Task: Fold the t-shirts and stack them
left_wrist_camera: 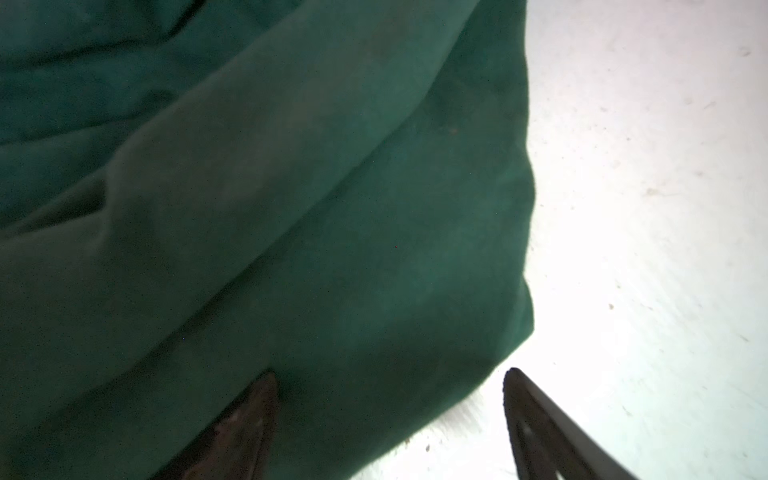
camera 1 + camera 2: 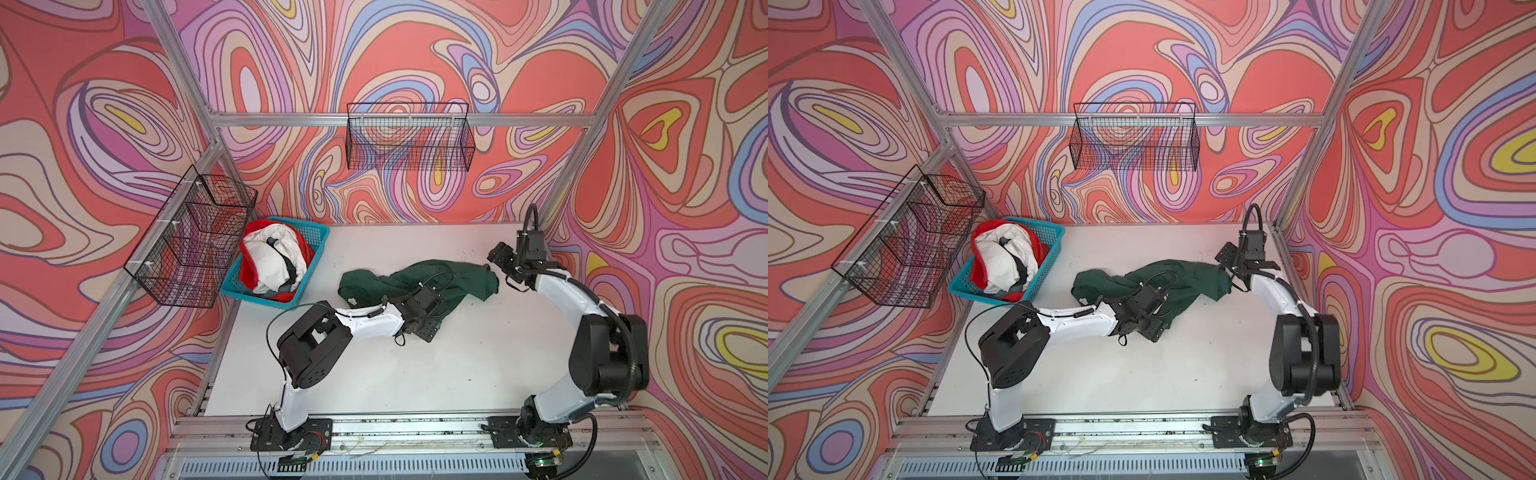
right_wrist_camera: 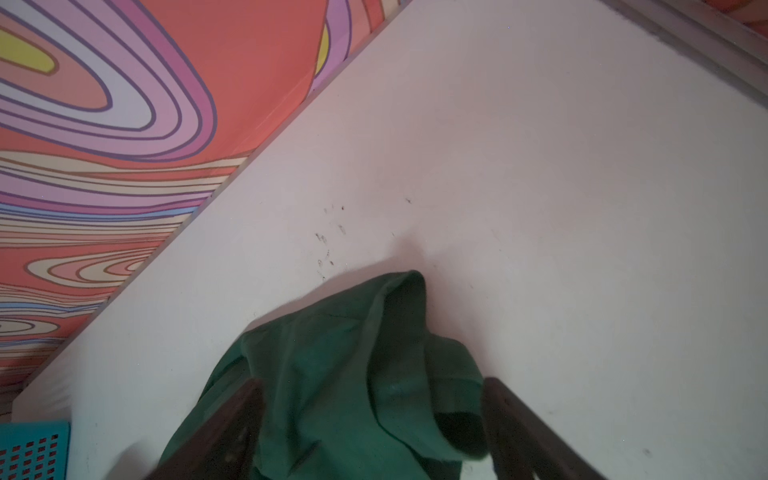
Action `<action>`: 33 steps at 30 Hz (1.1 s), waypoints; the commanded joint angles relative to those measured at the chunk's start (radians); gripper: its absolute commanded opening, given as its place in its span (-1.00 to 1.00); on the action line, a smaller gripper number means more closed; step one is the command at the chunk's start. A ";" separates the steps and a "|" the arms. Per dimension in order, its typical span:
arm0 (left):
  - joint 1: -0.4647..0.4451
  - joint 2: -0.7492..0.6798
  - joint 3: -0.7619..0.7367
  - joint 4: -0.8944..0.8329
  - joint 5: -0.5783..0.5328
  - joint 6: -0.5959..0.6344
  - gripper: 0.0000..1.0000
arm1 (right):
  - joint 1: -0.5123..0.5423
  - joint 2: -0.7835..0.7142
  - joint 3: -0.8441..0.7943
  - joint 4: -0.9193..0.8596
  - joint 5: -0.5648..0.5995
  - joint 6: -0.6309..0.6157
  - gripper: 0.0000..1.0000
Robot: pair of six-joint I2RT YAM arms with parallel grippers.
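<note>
Green t-shirt point(image 2: 473, 282) crumpled mid-table; left arm point(image 2: 365, 320) overlaps it; blue basket point(image 2: 257, 300) beside.

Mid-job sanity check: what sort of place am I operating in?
Probably a lab robot cell, not a home: an aluminium frame boxes in the white table, swirl-printed panels form the walls, and a front rail carries the left arm and right arm.

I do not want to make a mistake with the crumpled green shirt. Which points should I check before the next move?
1. Dark green cloth t-shirt lies flat on white table: not ok, crumpled.
2. Left gripper open at the shirt's edge: ok.
3. Right gripper open, cloth between its fingers: ok.
4. White neck tag visible: ok.
5. White and red shirts inside teal plastic basket: ok.
</note>
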State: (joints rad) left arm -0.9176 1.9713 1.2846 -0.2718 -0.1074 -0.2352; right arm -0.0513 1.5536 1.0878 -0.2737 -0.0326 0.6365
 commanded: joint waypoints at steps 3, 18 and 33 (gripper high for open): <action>-0.006 0.074 0.072 -0.099 -0.037 0.032 0.21 | -0.016 -0.133 -0.118 0.009 -0.060 0.019 0.70; -0.006 -0.202 0.000 -0.184 -0.149 0.008 -1.00 | -0.001 -0.440 -0.452 -0.045 -0.162 0.024 0.64; -0.001 -0.443 0.061 -0.238 -0.294 0.081 -1.00 | 0.468 -0.409 -0.535 0.069 -0.065 0.237 0.63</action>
State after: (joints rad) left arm -0.9173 1.5070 1.3140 -0.4835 -0.3752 -0.1749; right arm 0.3607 1.1183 0.5610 -0.2539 -0.1387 0.8082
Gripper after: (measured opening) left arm 0.052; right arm 0.818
